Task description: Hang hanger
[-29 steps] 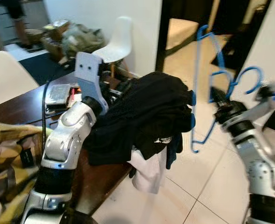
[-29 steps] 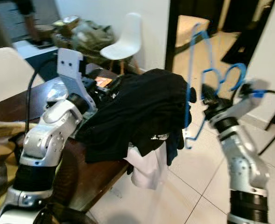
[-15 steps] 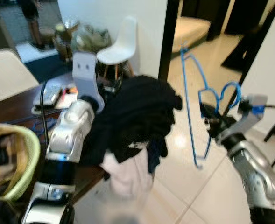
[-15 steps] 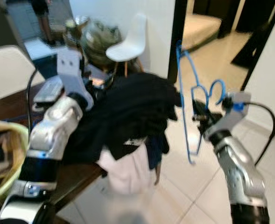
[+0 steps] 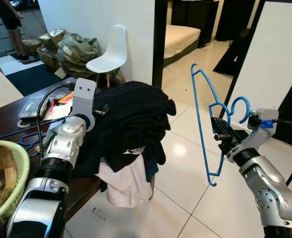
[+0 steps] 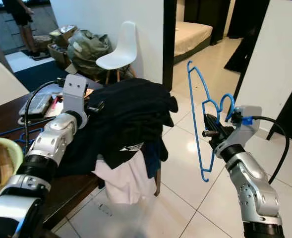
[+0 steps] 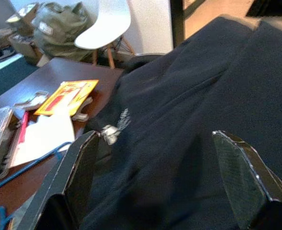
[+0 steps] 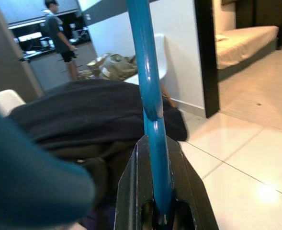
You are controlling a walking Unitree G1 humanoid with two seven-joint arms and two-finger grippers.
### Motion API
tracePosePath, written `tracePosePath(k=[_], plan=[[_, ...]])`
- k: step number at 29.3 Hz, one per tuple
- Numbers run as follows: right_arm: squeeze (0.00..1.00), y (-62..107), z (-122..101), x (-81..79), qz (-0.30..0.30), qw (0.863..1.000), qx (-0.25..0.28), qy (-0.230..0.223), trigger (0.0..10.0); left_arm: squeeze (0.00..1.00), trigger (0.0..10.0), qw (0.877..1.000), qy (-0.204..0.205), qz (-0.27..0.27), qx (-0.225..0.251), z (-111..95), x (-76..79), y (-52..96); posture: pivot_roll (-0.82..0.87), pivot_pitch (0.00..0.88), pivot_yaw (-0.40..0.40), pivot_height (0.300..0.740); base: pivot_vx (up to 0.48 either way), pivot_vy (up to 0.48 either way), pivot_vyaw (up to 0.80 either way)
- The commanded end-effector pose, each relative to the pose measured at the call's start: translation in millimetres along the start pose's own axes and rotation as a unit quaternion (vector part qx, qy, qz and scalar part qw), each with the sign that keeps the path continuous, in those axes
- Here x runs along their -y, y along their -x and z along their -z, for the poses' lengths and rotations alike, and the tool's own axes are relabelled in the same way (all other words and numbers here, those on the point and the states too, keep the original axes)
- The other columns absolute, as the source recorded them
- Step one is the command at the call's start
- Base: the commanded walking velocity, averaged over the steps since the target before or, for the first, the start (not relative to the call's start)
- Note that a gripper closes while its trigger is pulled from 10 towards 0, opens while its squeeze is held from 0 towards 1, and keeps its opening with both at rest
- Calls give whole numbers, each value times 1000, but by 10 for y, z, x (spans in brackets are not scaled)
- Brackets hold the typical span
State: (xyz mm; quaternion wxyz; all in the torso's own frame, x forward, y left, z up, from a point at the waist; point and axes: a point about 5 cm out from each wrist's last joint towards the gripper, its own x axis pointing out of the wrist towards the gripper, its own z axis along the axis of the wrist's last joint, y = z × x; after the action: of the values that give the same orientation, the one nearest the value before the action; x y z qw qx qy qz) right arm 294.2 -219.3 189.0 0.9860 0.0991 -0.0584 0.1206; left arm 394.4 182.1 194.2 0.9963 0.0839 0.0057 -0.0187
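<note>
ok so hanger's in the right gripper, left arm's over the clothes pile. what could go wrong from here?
1. The right gripper pinches the blue hanger at one thin bar near the hook; the long frame hangs free and could swivel or slip when swung.
2. The black clothes pile overhangs the table edge, a white garment drooping low; the left gripper, open over it, could drag it off.
3. The hanger's lower tip could snag the pile in passing.

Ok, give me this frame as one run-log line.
right gripper: shut on blue hanger, held out over the floor | left gripper: open over black clothes pile | hanger not yet hung
</note>
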Motion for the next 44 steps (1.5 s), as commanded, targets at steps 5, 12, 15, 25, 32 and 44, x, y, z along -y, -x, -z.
tracePosePath(k=[5, 12, 15, 25, 32, 44], plan=[[0, 38, -89, -97, -17, 1000, 8, 3, 10000, 0, 10000, 1000, -15, 20, 11, 44, -19, -49, -176, 0, 22, 740, 0, 0, 0], [0, 89, -188, -115, -19, 1000, 13, 14, 10000, 0, 10000, 996, -16, 85, 5, 75, 156, -86, -207, 0, 18, 740, 0, 0, 0], [0, 113, -221, -108, -18, 1000, 13, 18, 10000, 0, 10000, 995, -25, 100, 5, 97, 227, -93, -214, 0, 12, 740, 0, 0, 0], [0, 146, -280, -123, -20, 999, 12, 24, 10000, 0, 0, 990, -63, 124, -18, 212, 315, -79, -218, 0, 7, 740, 0, 0, 0], [0, 155, -299, -133, -20, 999, 11, 24, 10000, 0, 0, 991, -67, 116, -27, 254, 244, -73, -216, 0, 6, 740, 0, 0, 0], [0, 160, -264, -129, -12, 1000, 15, 13, 10000, 0, 0, 990, 56, 126, -14, 110, 156, -110, -202, 0, 31, 740, 0, 0, 0]])
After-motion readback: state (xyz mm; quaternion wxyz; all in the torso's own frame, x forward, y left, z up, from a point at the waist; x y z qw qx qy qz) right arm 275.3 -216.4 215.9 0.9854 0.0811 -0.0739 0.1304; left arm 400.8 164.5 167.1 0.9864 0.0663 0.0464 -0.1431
